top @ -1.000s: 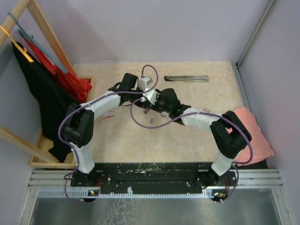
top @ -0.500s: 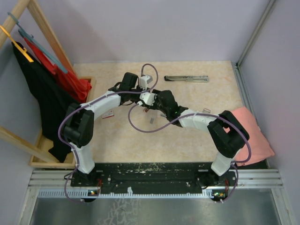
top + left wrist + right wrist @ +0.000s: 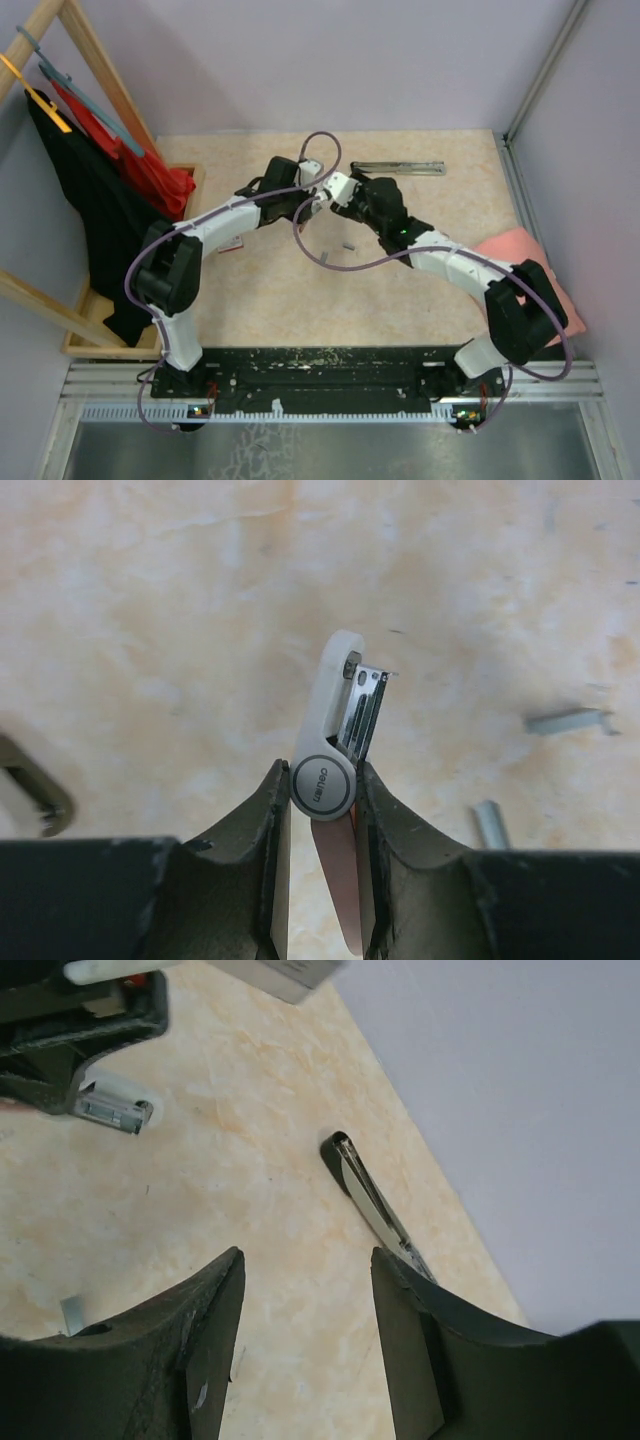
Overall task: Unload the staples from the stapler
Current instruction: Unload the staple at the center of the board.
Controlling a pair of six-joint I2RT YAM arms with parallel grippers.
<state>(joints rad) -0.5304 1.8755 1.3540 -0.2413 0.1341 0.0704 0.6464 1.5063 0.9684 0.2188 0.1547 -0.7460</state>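
Note:
My left gripper (image 3: 322,780) is shut on a mini stapler (image 3: 335,705), white on top and pink beneath, and holds it above the table with its metal staple channel showing at the tip. Two staples lie on the table right of it, one (image 3: 565,721) farther off and one (image 3: 490,825) nearer. My right gripper (image 3: 305,1260) is open and empty, raised above the table. It sees the left gripper with the stapler (image 3: 112,1108) at its upper left and a staple (image 3: 72,1315) at lower left. In the top view both grippers meet mid-table, left (image 3: 308,200) and right (image 3: 335,195).
A long thin metal bar (image 3: 398,167) lies at the far side of the table and shows in the right wrist view (image 3: 375,1205). A small red-and-white box (image 3: 232,243) lies at the left. A pink cloth (image 3: 520,275) is at the right edge. A wooden rack with clothes (image 3: 90,190) stands left.
My right arm has risen near the table's middle, its gripper now higher and next to the left gripper. The left arm has moved a little and turned its gripper and still holds the stapler.

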